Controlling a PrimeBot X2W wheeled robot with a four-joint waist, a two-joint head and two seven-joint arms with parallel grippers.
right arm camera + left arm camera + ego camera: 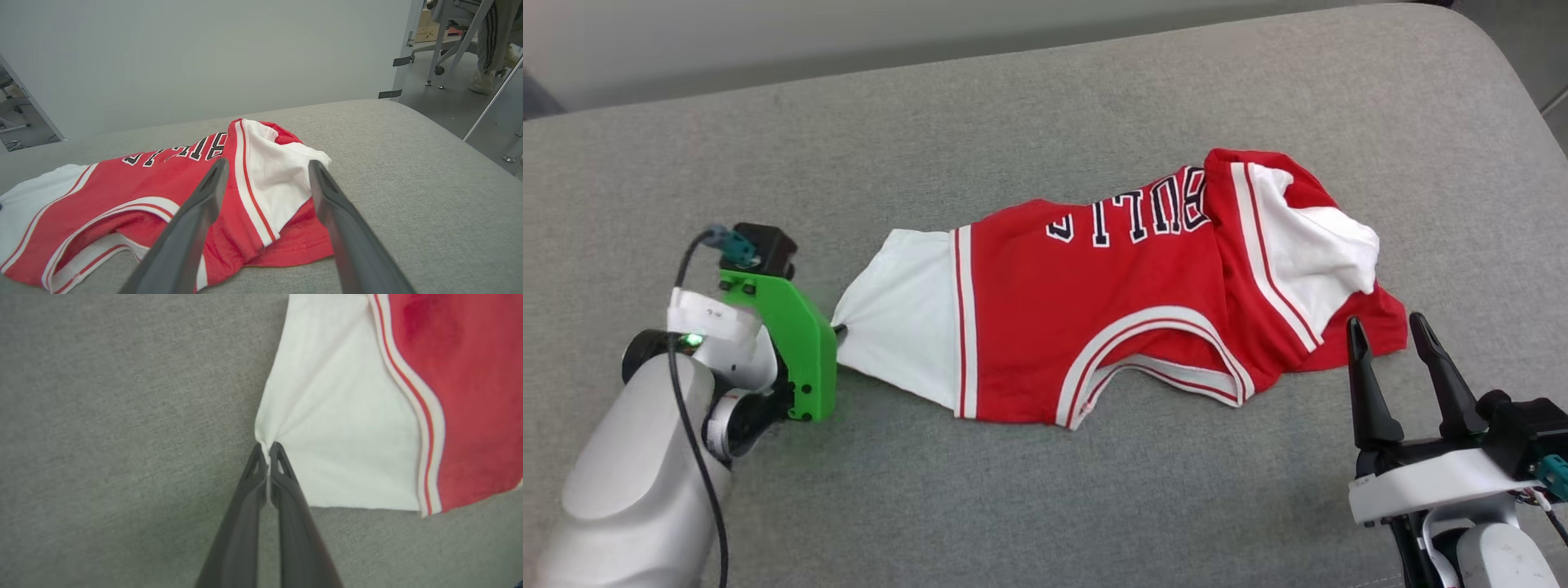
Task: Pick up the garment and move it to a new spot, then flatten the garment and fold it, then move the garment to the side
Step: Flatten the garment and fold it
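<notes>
Pickup: your left gripper (268, 450) pinches the garment (1094, 310) at nine o'clock; right gripper (1386, 324), wide and empty, should grasp three o'clock.

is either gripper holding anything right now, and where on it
The left gripper is shut on the jersey, pinching the outer edge of its white sleeve. The right gripper is open near the other end and holds nothing.

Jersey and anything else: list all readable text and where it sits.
"BULL", then a part-hidden letter: upside down on the jersey.
Print on the cardboard box: too small to read.
Marks on the white wrist tag: too blurred.
</notes>
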